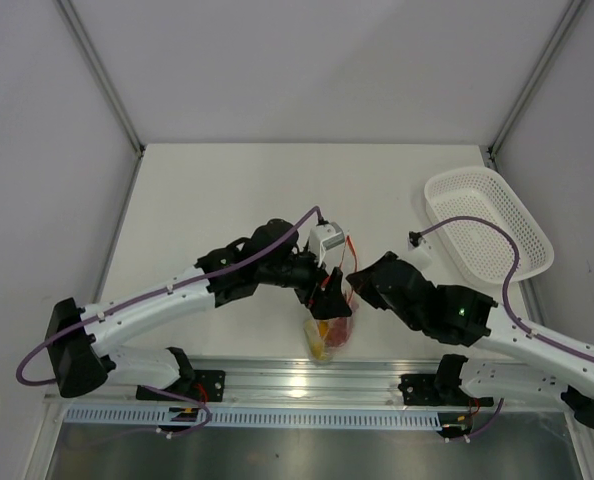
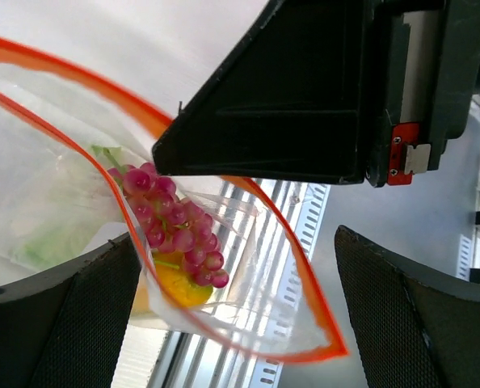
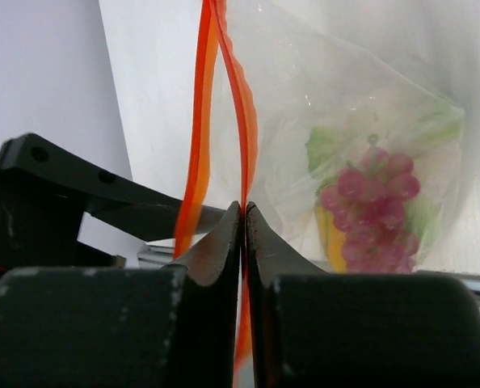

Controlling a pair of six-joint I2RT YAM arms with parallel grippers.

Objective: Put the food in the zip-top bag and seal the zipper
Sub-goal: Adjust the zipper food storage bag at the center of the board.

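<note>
1. At the near table edge: zip-top bag (image 1: 329, 335), grape bunch (image 2: 175, 226) and yellow fruit (image 2: 179, 287) inside; mouth unsealed.
2. Right gripper (image 3: 244, 212): jaws pinching the zipper (image 3: 242, 129).
3. Left gripper (image 2: 236, 259): jaws spread; sealing pending, next it likely presses along the zipper.

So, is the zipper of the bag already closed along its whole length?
No, the left wrist view shows the two orange strips of the zipper standing apart, so the bag is open.

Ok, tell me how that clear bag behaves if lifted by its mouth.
Likely floppy: the zip-top bag is thin crinkled film and should sag under the grape bunch. Possibly slippery: the right gripper pinches only the zipper. Its strips stand apart, so the mouth may gape.
</note>
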